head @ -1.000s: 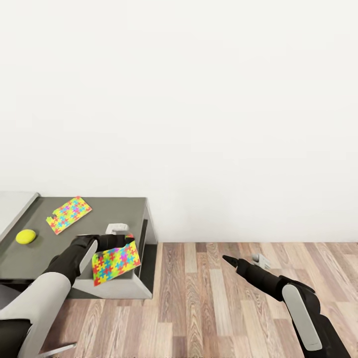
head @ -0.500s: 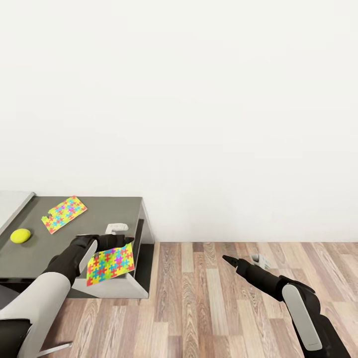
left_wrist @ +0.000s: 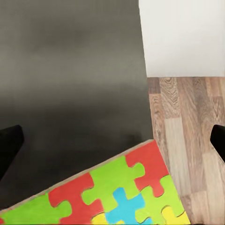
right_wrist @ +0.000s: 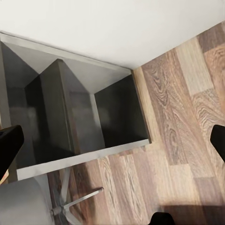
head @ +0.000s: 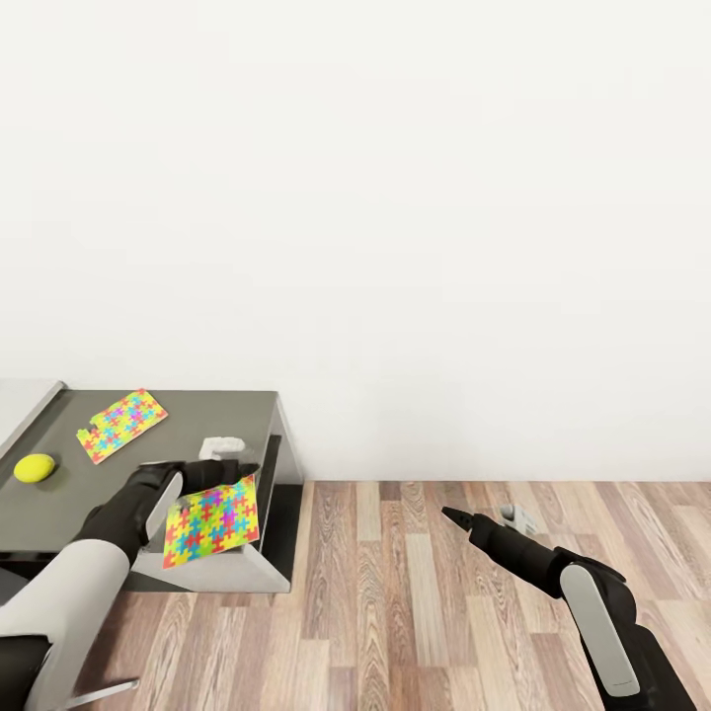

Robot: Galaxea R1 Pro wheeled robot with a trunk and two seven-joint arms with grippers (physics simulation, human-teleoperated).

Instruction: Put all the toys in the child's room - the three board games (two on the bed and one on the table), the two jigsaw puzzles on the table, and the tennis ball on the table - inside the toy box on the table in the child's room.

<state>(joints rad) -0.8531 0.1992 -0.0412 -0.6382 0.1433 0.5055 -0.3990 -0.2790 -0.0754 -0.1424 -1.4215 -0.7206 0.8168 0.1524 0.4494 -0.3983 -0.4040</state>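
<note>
One jigsaw puzzle sits tilted at the front right corner of the dark table, one corner out over the floor. My left gripper hovers just above its far edge, with fingers wide apart in the left wrist view, where the puzzle lies close under the gripper. A second jigsaw puzzle lies flat farther back. The tennis ball rests at the left. My right gripper hangs open over the floor. The toy box, board games and bed are out of view.
A white wall stands behind the table. Wood floor spreads to the right. The table's open dark shelves face my right wrist camera. A chair's metal base stands on the floor beside them.
The whole picture has shifted slightly left, so the camera moved. The near puzzle and my left gripper edged a little left across the table corner. The right arm is unmoved.
</note>
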